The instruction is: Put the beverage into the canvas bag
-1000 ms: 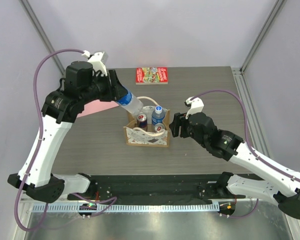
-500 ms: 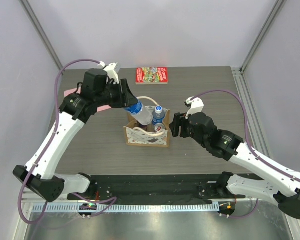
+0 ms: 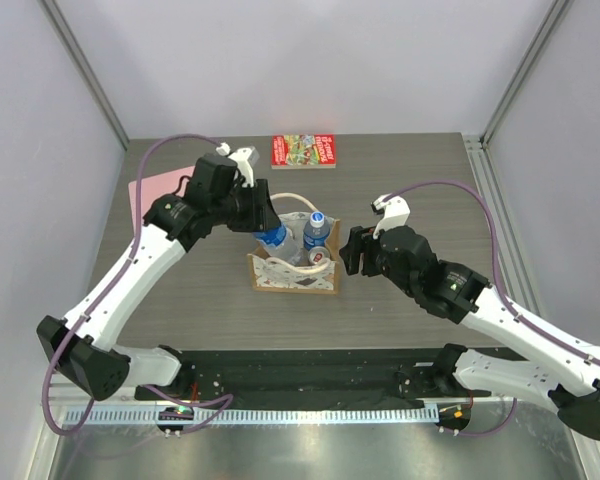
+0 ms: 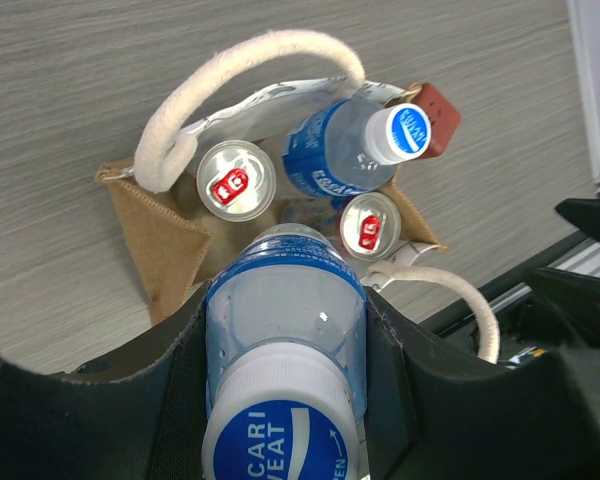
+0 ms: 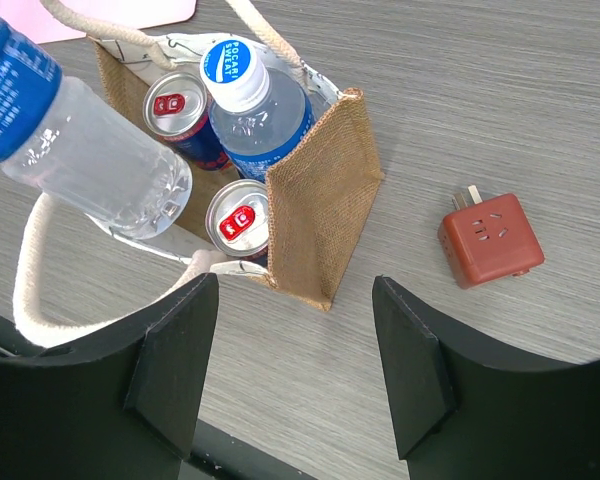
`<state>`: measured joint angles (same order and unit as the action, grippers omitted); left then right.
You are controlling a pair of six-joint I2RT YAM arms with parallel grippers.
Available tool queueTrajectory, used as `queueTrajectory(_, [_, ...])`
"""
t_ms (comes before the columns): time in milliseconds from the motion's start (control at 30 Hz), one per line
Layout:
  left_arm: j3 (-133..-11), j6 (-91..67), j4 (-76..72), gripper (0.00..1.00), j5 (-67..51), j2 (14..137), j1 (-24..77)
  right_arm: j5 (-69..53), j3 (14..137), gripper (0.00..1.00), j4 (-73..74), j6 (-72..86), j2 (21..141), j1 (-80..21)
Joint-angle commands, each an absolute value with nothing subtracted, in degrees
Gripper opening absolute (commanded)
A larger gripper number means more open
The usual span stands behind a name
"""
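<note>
Lower now than a second ago, left gripper (image 3: 260,218) clamping tilted clear blue-labelled plastic bottle (image 4: 285,300), base hovering over boxy cream canvas bag (image 3: 290,276), right gripper (image 5: 295,290) hovering beside bag, jaws apart

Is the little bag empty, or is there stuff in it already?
Not empty. The canvas bag holds two cans and a capped bottle, all standing upright, as both wrist cameras show.

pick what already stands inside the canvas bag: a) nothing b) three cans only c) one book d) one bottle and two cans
d: the left wrist view shows one capped bottle and two cans inside the canvas bag, with the left gripper holding a second bottle over it
</note>
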<state>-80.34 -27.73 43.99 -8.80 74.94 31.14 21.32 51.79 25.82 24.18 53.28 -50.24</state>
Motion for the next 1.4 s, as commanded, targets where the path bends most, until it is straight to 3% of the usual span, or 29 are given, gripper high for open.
queueTrajectory(0, [-80.95, -25.58, 38.67, 0.0, -7.39, 72.6, 32.6, 22.15, 52.21, 0.68, 24.96, 24.35, 53.17, -50.19])
queueTrajectory(767, [-81.65, -20.65, 39.2, 0.0, 8.96, 82.88, 45.08, 22.59, 51.33, 0.68, 24.79, 23.99, 53.09, -50.27])
queueTrajectory(1100, [-77.79, -22.24, 37.36, 0.24, 14.85, 85.25, 48.51, 22.94, 50.28, 0.68, 24.7, 23.99, 51.94, -50.27])
queueTrajectory(1367, [-75.15, -22.85, 35.24, 0.21, 21.18, 85.34, 49.92, 23.11, 50.01, 0.68, 24.61, 24.0, 51.68, -50.19])
